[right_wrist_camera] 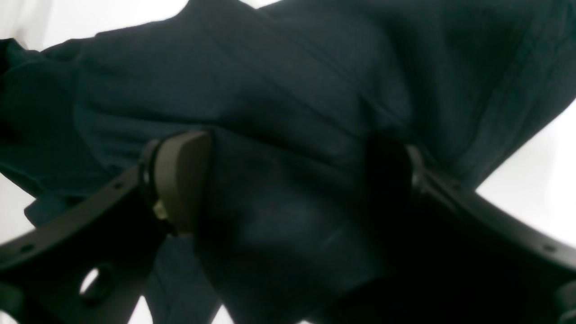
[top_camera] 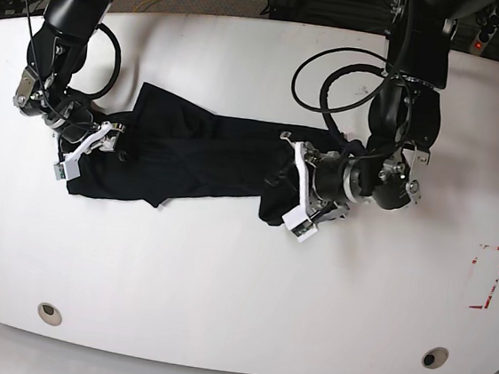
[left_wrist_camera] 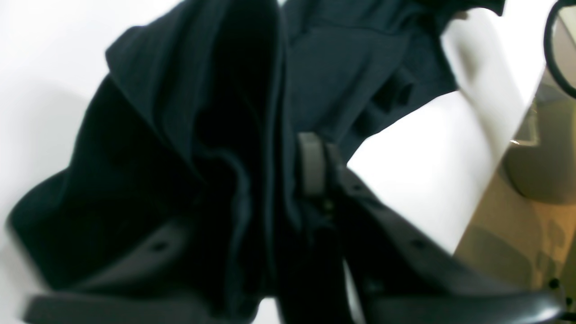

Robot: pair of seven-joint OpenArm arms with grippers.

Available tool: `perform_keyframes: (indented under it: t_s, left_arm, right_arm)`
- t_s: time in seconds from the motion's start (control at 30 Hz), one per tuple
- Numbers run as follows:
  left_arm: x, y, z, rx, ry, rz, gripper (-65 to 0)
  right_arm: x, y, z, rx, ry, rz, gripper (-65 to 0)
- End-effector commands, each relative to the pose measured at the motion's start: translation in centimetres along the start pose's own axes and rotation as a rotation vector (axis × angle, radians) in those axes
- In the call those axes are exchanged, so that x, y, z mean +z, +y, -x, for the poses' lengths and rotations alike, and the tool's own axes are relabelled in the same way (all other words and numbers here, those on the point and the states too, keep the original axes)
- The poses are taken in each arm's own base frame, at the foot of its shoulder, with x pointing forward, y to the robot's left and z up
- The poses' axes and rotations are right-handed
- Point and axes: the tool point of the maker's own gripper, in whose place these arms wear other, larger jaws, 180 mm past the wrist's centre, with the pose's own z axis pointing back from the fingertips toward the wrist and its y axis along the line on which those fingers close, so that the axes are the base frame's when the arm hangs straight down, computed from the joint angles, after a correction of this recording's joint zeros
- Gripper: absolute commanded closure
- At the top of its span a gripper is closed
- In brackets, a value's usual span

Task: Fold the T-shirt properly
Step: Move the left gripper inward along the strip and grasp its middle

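The left gripper (left_wrist_camera: 270, 180) is showing one grey pad at the centre of its wrist view, with dark folds of the T-shirt (left_wrist_camera: 189, 148) bunched against it. The opposite finger is lost in blur and black cloth, but these jaws are nearly shut. In the base view this gripper (top_camera: 295, 192) is sitting at the shirt's end on that view's right.

The right gripper (right_wrist_camera: 288, 180) is standing with its jaws spread wide, one brown pad (right_wrist_camera: 182, 180) on one side and a dark finger on the other, and T-shirt cloth (right_wrist_camera: 288, 112) is filling the gap between them. It (top_camera: 89, 145) is resting at the opposite end.

The T-shirt (top_camera: 199, 159) is lying as a long rumpled band across the white table (top_camera: 239, 284), between the two arms. A red-marked rectangle (top_camera: 488, 276) is sitting well apart, near the table's edge. Looped cables (top_camera: 335, 93) are hanging over the table behind the left arm.
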Motion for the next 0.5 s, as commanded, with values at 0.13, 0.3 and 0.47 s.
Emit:
perform_keyframes:
  t_s: [0.13,0.3,0.47]
  left_arm:
    - [-1.1,-2.3,-3.4,-0.098,-0.033,0.061,-46.9]
    - [-1.7,-4.9,-6.4,-0.190,-0.072,0.105,-47.1]
    - [1.4,-4.1,-9.0,-0.277,-0.152,0.021,-47.1]
  right_arm:
    - [0.2,-0.6,1.2,0.011,0.071,0.026,-50.1]
    - [0.1,-0.5,1.1,0.013,0.071,0.025,-50.1]
    - [0.2,-0.5,0.8,0.015,0.065,0.026,-50.1]
